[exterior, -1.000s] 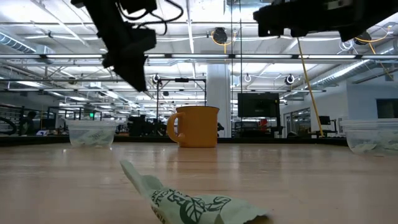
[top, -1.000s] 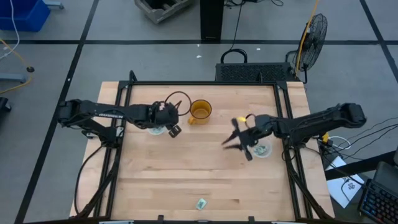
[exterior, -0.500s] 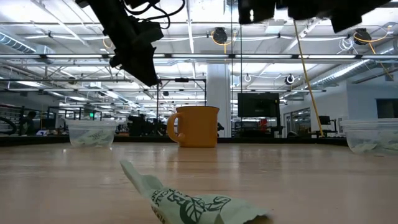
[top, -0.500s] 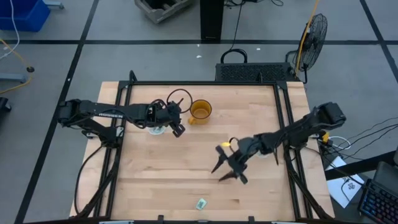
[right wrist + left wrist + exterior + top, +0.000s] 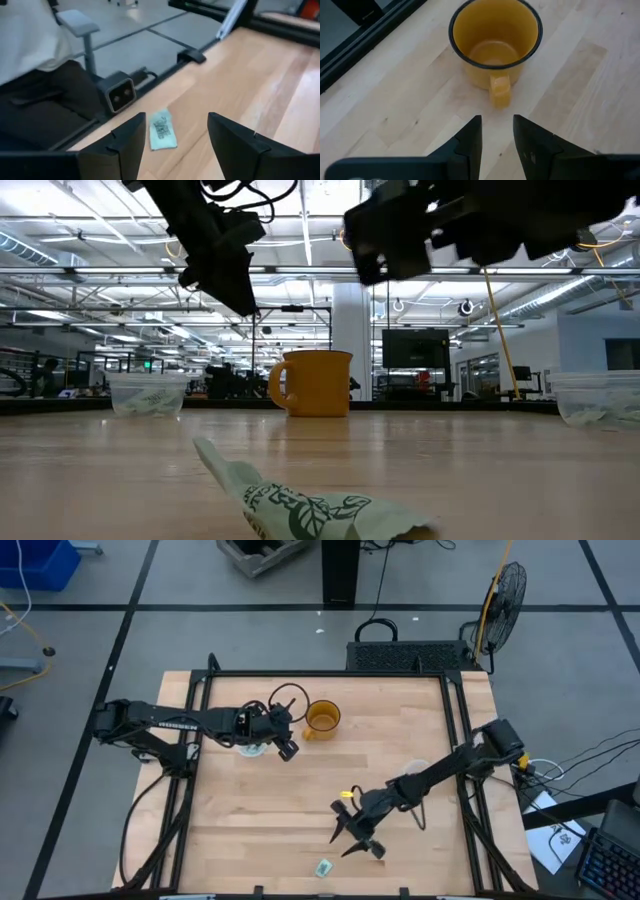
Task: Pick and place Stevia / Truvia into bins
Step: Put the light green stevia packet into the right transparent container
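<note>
One pale green Stevia / Truvia sachet [image 5: 323,867] lies flat near the table's near edge; it is crumpled in the low view's foreground [image 5: 300,505]. My right gripper [image 5: 342,846] hovers open just above and to the far right of it. The sachet [image 5: 161,130] shows beyond that gripper's spread fingers. My left gripper [image 5: 286,749] hangs open and empty above the table, between the left bin [image 5: 251,749] and the amber mug [image 5: 322,718]. The right bin [image 5: 417,770] stands partly under my right arm. Both clear bins [image 5: 148,393] [image 5: 598,398] hold sachets.
The amber mug [image 5: 495,40] stands empty at the far middle, its handle toward my left gripper [image 5: 497,135]. A black frame [image 5: 200,790] borders the table's sides. Bare wood lies between the bins and the near edge.
My right gripper has swung away from the right bin toward the table's near edge and leftward, coming down close to the lone sachet. The sachet and both bins have stayed in place.
</note>
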